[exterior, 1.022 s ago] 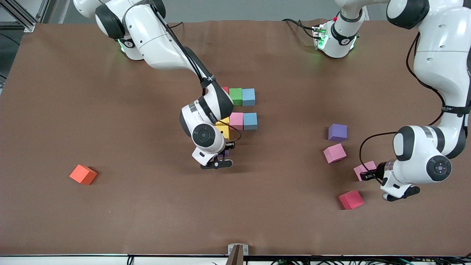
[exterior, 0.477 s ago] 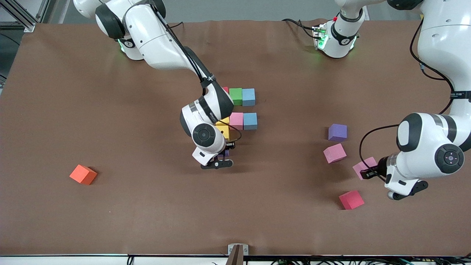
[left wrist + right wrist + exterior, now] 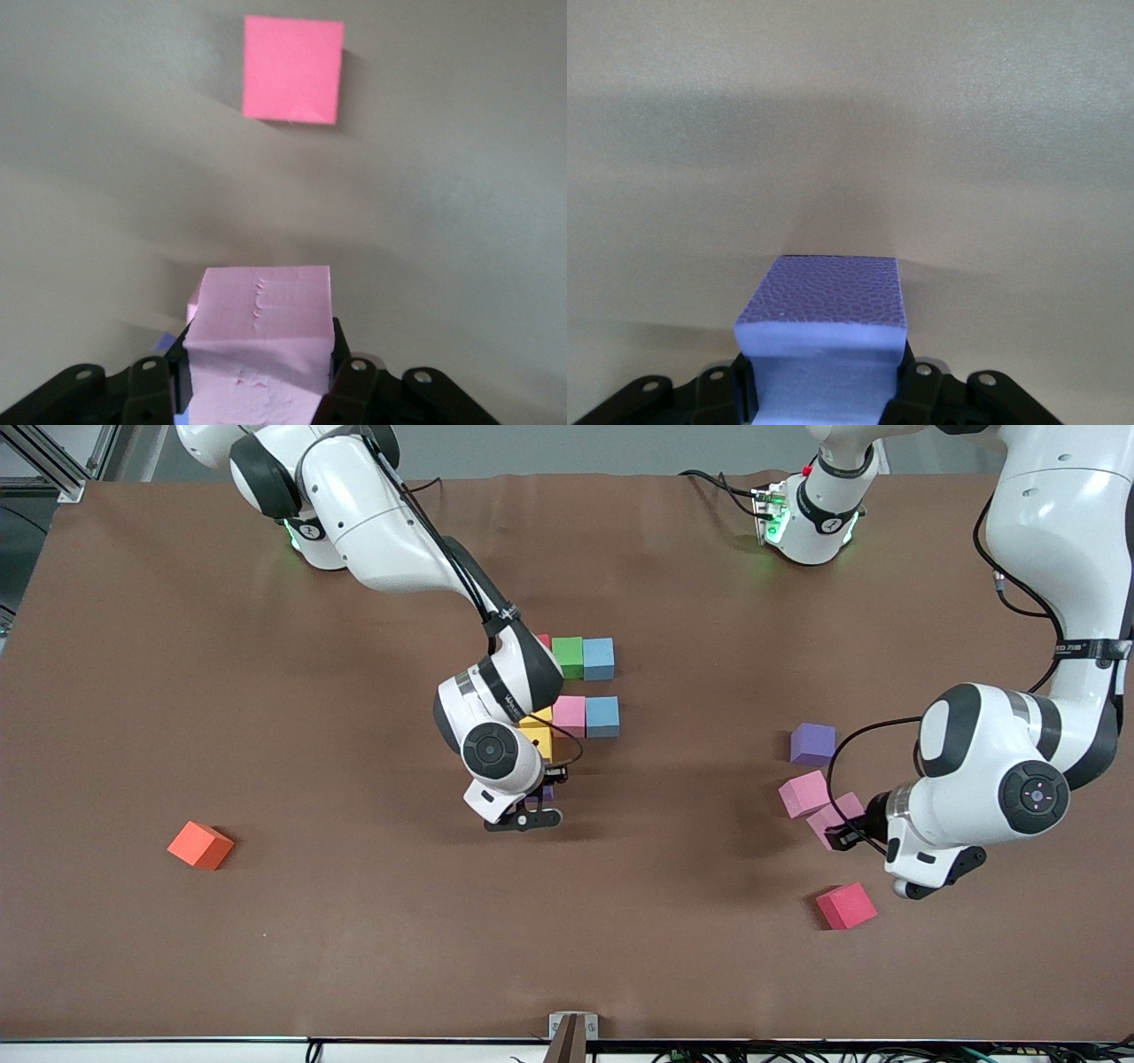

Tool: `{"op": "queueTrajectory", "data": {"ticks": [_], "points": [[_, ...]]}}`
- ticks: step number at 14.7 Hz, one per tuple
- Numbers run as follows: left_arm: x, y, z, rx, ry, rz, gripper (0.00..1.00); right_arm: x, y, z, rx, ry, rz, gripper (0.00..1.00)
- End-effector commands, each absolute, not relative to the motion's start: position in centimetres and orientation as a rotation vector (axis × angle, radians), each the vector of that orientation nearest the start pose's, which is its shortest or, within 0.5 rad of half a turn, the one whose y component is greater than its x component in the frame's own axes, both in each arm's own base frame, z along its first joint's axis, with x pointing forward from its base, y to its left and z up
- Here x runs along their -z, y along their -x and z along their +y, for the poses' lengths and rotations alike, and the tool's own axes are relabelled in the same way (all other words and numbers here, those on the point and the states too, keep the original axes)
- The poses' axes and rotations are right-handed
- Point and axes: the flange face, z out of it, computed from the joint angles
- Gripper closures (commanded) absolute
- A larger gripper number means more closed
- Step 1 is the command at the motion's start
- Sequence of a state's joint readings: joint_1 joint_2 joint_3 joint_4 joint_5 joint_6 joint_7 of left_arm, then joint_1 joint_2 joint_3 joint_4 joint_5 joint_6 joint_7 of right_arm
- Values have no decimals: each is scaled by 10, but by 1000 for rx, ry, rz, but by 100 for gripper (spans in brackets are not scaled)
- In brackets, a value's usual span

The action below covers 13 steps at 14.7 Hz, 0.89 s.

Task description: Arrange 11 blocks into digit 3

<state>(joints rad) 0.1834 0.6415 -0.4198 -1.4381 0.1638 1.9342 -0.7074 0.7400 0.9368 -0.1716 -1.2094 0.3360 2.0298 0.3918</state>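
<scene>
The left gripper (image 3: 259, 390) clamps a pink cube (image 3: 261, 341) (airborne); the right gripper (image 3: 824, 390) clamps a purple-blue cube (image 3: 824, 336).

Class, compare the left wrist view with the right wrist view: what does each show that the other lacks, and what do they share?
Only the left wrist view shows the left gripper shut on a pale pink block, with a red block lying on the table. Only the right wrist view shows the right gripper shut on a bluish-purple block. Both show a gripper holding one block over the brown table.
</scene>
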Motion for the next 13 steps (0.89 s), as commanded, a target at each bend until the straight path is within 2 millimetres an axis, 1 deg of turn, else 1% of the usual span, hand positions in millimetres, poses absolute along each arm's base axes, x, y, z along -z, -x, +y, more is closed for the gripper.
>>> {"op": "queueTrajectory", "data": {"ticks": [1,3,5,9,11,12,13], "points": [[-350,-688,-118,-215,3088,-819,88,-200,-594,446,-265,3040,-84,78],[-354,-685,-135,-223,3077,-892,88,-201,-595,445,-265,3041,-83,78],[-355,-683,-146,-241,3066,-957,88,-200,-594,446,-271,3043,-83,77],[-359,-675,-178,-273,3056,-1044,88,-201,-592,446,-280,3044,-90,77],[-355,-673,-196,-278,3043,-1091,88,-198,-590,445,-289,3048,-91,77],[-352,-669,-211,-277,3035,-1107,88,-198,-590,445,-289,3048,-91,77],[-348,-667,-221,-280,3025,-1134,88,-197,-590,444,-293,3050,-90,77]]}}
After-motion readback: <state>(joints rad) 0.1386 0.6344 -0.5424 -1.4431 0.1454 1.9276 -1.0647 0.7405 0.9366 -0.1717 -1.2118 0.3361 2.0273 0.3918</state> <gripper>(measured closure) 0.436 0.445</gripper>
